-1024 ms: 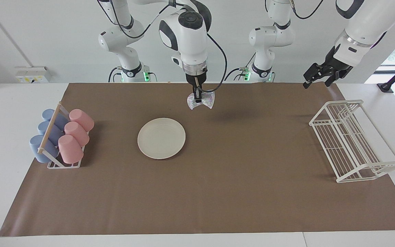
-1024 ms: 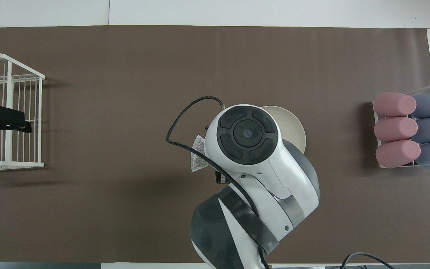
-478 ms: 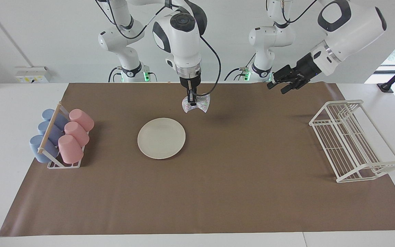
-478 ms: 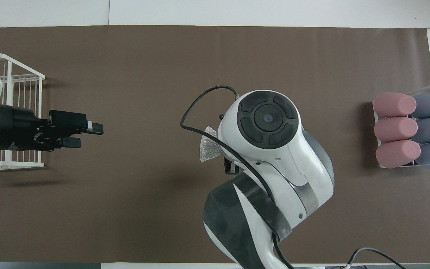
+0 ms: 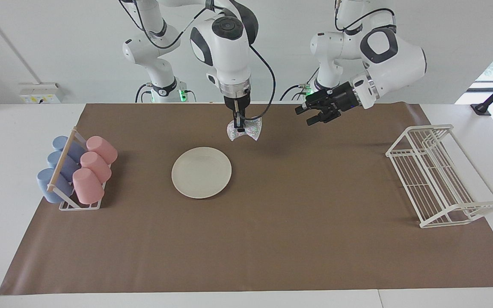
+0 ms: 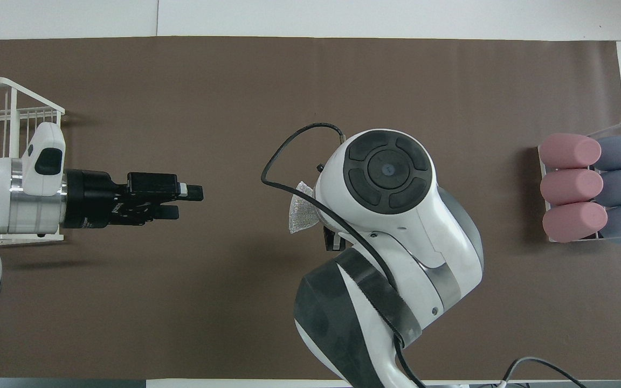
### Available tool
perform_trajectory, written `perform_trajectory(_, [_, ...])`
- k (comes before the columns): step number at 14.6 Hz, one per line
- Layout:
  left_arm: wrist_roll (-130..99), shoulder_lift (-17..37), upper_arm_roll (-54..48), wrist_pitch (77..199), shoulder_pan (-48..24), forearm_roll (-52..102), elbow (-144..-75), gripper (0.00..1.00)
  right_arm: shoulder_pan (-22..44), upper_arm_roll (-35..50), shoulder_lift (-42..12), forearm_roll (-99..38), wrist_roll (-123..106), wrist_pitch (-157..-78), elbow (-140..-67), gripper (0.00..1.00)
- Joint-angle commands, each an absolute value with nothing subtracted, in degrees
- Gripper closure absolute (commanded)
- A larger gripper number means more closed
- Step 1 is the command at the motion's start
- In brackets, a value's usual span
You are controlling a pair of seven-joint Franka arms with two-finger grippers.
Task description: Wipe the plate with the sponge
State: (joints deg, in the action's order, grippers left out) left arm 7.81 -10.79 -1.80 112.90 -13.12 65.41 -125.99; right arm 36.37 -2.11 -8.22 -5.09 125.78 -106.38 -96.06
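The cream-white plate (image 5: 201,172) lies flat on the brown mat, toward the right arm's end of the middle. In the overhead view the right arm's wrist hides it. My right gripper (image 5: 240,127) is shut on the silvery mesh sponge (image 5: 245,129), which hangs in the air over the mat, beside the plate and not over it. One edge of the sponge (image 6: 301,213) shows in the overhead view. My left gripper (image 5: 307,116) is open and empty, up in the air over the mat near the middle; it also shows in the overhead view (image 6: 184,202).
A rack of pink and blue cups (image 5: 77,171) stands at the right arm's end of the brown mat (image 5: 272,239); it also shows in the overhead view (image 6: 591,188). A white wire dish rack (image 5: 439,175) stands at the left arm's end.
My left gripper has swung from over the wire rack in toward the middle of the table. My right gripper moved the sponge slightly toward the right arm's end, then held still.
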Motion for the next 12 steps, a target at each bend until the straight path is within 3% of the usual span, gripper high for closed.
perform_trajectory(1, [17.46, -7.05, -1.14, 114.17, -15.29, 73.63, -126.83, 0.00, 35.77, -1.76, -8.44, -4.92, 126.12, -106.26, -95.36, 1.00])
perform_trajectory(5, [25.99, -1.52, -1.06, 114.96, -20.55, 81.70, -125.17, 0.00, 35.68, -1.76, -8.44, -4.92, 126.21, -106.52, -95.27, 1.00])
perform_trajectory(9, [26.10, -0.18, -1.14, 114.78, -22.84, 86.47, -124.54, 0.01, 35.68, -1.84, -8.44, -4.92, 126.21, -106.52, -95.36, 1.00])
perform_trajectory(11, [25.93, -0.18, -1.14, 114.79, -23.64, 86.66, -124.54, 0.09, 35.68, -1.84, -8.44, -4.92, 126.21, -106.52, -95.36, 1.00])
perform_trajectory(12, [25.93, -0.18, -1.14, 114.44, -23.64, 86.66, -124.54, 0.18, 35.68, -1.85, -8.44, -4.92, 126.21, -106.52, -95.36, 1.00])
